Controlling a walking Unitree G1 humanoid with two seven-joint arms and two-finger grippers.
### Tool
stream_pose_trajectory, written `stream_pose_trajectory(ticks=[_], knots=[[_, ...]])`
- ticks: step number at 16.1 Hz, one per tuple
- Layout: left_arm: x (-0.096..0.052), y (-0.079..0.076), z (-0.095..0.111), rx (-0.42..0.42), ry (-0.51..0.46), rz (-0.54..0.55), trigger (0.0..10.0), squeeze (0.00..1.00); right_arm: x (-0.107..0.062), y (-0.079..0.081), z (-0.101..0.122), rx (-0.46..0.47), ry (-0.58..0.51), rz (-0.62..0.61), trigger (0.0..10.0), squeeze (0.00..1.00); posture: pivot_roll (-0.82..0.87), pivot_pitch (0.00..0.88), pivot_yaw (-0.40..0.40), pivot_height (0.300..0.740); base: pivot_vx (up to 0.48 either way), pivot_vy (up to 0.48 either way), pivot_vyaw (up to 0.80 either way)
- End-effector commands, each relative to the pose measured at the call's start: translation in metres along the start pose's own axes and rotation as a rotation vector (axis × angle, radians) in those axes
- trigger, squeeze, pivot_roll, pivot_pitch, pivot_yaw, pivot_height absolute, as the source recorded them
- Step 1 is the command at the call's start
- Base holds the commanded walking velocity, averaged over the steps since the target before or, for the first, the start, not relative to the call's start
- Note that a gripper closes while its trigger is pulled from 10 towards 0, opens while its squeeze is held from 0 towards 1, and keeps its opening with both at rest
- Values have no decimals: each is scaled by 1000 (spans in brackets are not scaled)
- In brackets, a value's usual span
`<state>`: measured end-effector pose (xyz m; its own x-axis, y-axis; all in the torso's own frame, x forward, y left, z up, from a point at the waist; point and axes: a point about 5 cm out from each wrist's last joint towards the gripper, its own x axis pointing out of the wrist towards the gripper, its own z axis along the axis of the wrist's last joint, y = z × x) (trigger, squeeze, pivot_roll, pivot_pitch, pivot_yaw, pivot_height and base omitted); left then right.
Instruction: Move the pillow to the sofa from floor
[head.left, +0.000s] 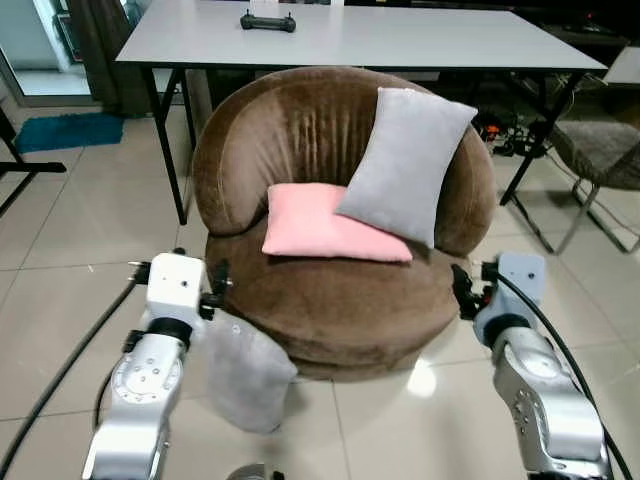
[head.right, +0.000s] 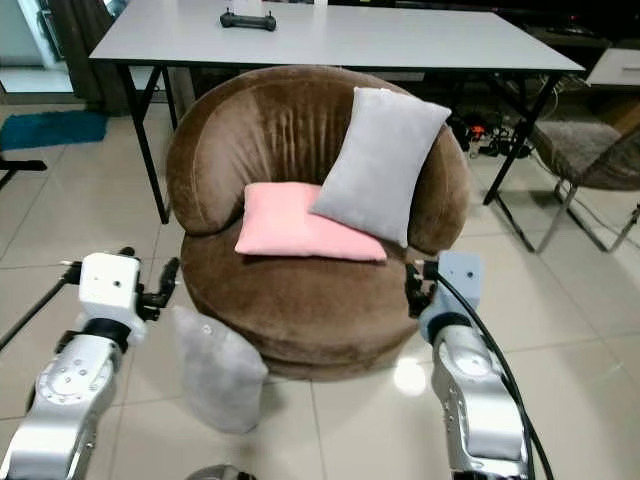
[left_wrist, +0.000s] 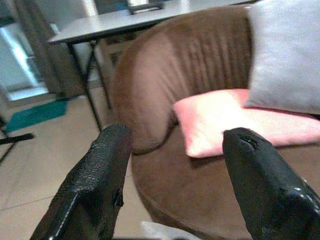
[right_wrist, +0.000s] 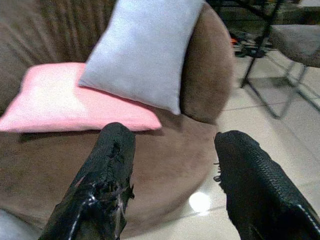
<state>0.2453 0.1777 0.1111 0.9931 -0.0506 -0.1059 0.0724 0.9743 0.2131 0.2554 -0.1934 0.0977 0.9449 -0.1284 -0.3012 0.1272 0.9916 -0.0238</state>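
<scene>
Left eye view: a grey floor pillow (head.left: 245, 372) leans against the brown sofa (head.left: 330, 300), just beside the left gripper (left_wrist: 175, 165), its fingers spread and empty. A pink pillow (head.left: 325, 225) and grey cushion (head.left: 405, 160) occupy the seat; the right gripper (right_wrist: 172, 165) hovers spread near the sofa's front, a table (head.left: 400, 40) behind.

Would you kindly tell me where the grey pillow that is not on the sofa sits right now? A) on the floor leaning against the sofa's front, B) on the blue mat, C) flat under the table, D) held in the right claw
A: the grey pillow stands on the tiles against the base of the brown sofa, just beside the open left claw.
</scene>
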Motion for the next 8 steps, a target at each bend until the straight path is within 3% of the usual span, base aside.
stream_pose_trajectory(ticks=[1,8], knots=[[1,2,5,9,-12,-5,10000,0,-2,-2,-1,13,2,-14,10000,0,35,0,-33,740,0,480,0],[0,3,5,24,4,-28,10000,0,-6,-3,-5,32,12,-30,10000,0,48,0,-17,740,0,480,0]])
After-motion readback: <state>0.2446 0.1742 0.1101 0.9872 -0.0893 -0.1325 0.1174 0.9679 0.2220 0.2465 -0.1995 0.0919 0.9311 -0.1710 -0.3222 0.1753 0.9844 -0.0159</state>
